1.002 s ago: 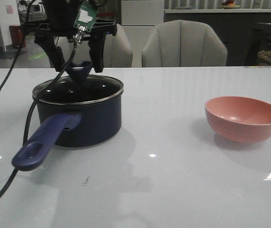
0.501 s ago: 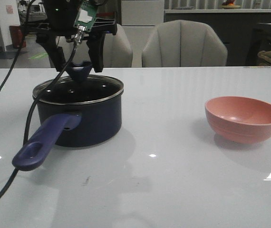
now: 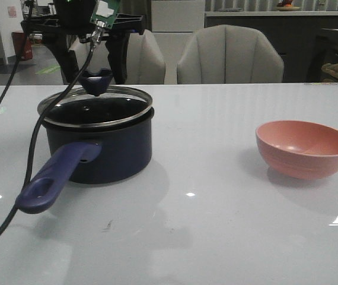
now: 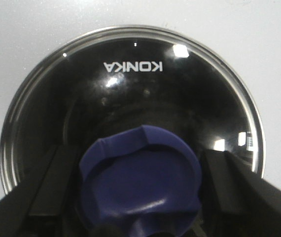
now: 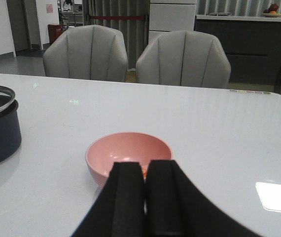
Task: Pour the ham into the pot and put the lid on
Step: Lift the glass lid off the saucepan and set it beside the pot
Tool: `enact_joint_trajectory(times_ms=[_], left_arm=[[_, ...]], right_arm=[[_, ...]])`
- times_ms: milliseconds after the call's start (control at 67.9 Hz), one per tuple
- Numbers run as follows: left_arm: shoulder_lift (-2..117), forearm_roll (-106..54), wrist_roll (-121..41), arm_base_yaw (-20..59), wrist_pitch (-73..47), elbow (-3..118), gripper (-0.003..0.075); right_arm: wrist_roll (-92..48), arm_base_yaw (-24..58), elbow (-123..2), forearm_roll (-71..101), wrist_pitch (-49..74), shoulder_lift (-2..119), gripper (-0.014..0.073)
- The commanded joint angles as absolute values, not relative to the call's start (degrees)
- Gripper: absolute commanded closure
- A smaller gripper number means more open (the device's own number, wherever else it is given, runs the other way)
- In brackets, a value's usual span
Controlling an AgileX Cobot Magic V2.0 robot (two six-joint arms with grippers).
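one lid (image 3: 95, 107) tilted on pot (image 3: 101, 148) | pink bowl (image 3: 304, 148): orange bit inside

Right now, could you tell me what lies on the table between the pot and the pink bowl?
Nothing: in the front view, the table is bare between the pot and the pink bowl.

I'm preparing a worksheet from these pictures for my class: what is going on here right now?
The left end effector sits over the dark pot, its fingers on either side of the glass lid's knob. The lid is tilted, raised off the rim on one side. The right end effector is shut and holds nothing, hovering near the pink bowl, where something small and orange shows. So the ham does not look poured yet.
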State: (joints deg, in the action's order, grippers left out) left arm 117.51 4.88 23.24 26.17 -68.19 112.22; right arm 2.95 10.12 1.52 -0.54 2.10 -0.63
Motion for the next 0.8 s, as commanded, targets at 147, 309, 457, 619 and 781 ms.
enact_joint_trajectory(times_ms=[147, 309, 457, 619, 781], left_arm=[[111.5, 5.8, 19.1, 25.7, -67.7, 114.5, 0.0444], [109.4, 5.8, 16.8, 22.3, -69.6, 114.5, 0.0444], [106.9, 5.9, 15.4, 16.9, -70.2, 113.2, 0.0444], [104.1, 5.9, 12.0, 10.4, -69.1, 109.2, 0.0444], [101.7, 5.0, 8.5, 3.9, -65.1, 102.6, 0.0444]], right_arm=[[2.9, 9.7, 1.2, -1.0, -3.0, -1.8, 0.0432], [2.9, 9.7, 1.2, -1.0, -3.0, -1.8, 0.0432], [2.9, 9.7, 1.2, -1.0, -3.0, -1.8, 0.0432], [2.9, 9.7, 1.2, -1.0, -3.0, -1.8, 0.0432], [2.9, 9.7, 1.2, -1.0, -3.0, -1.8, 0.0432]])
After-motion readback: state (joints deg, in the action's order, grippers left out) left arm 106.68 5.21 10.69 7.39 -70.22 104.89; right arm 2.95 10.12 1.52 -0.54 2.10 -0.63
